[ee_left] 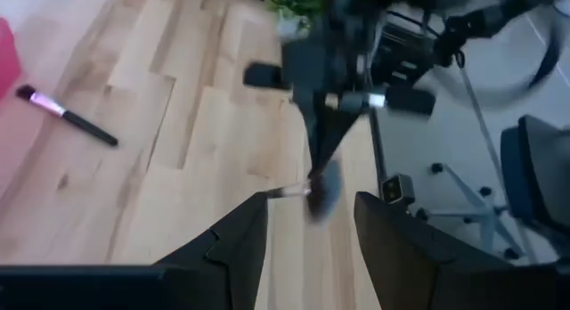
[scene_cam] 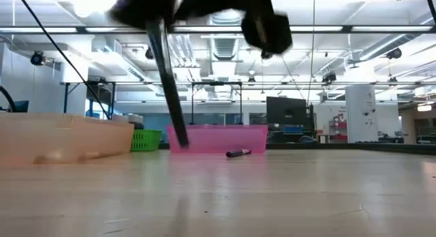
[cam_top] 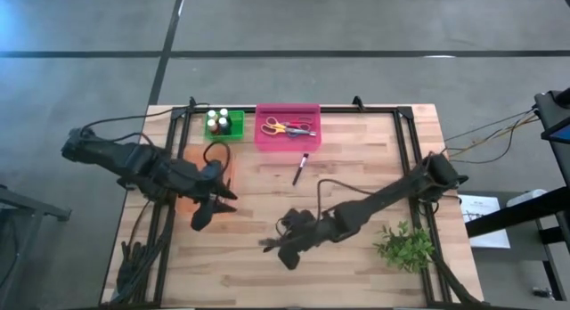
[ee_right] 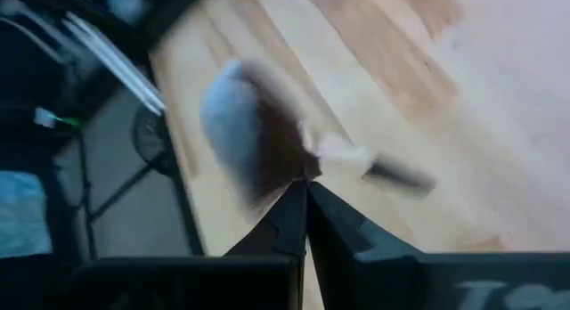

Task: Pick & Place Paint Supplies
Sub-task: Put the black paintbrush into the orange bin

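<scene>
A fluffy-headed makeup-style brush [cam_top: 267,243] sits pinched in the right gripper [cam_top: 283,248] in the high view, well short of the pink tray [cam_top: 287,136] that holds scissors [cam_top: 287,127], while a second brush [cam_top: 301,167] lies just below that tray and the left gripper [cam_top: 209,203] moves parted and empty by the right edge of the orange bin. In the low view the held brush [scene_cam: 170,94] hangs steeply in front of the pink tray [scene_cam: 218,138]; the right wrist view shows the fingers [ee_right: 294,216] shut on its ferrule [ee_right: 343,154] right by the bristles — a grip so close to one end could let the brush pivot or slip out on the way to the tray.
</scene>
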Action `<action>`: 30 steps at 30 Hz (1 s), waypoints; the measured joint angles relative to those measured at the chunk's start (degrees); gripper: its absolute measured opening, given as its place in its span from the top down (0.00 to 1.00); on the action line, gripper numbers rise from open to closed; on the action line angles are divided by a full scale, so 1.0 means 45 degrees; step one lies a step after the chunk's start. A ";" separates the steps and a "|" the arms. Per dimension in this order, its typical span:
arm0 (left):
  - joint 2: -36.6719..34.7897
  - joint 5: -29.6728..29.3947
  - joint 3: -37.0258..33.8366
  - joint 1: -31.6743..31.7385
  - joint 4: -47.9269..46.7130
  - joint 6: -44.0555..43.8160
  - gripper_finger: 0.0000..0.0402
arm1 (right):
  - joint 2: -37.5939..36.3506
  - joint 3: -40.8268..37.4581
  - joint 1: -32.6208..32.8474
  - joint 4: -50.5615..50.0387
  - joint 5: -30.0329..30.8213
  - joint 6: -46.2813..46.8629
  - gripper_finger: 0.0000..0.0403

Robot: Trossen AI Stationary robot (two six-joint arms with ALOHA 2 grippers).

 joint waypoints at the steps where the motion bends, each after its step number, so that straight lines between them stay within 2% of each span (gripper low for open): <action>1: 0.0000 -0.0153 0.0000 -0.0200 0.0014 0.0078 0.56 | -0.0267 0.0000 -0.0072 0.0022 0.0046 -0.0083 0.98; 5: 0.0000 -0.1444 0.0000 -0.1031 -0.0013 0.0117 0.56 | -0.1189 0.0010 -0.0458 0.0058 0.0396 -0.0488 0.98; 11: 0.0194 -0.4546 0.0000 -0.2259 -0.0033 0.0492 0.56 | -0.2249 0.0010 -0.0772 0.0312 0.0537 -0.0995 0.98; 13: 0.0362 -0.5089 0.0000 -0.2420 -0.0036 0.0587 0.56 | -0.2493 0.0015 -0.0842 0.0704 0.0545 -0.1241 0.98; 24: 0.1640 -0.5163 0.0000 -0.2418 0.0889 0.1055 0.56 | -0.3242 0.0031 -0.0981 0.2619 0.0668 -0.1954 0.98; 30: 0.1876 -0.5134 0.0000 -0.2407 0.2624 0.2124 0.56 | -0.3266 0.0286 -0.0976 0.2756 0.0619 -0.2195 0.98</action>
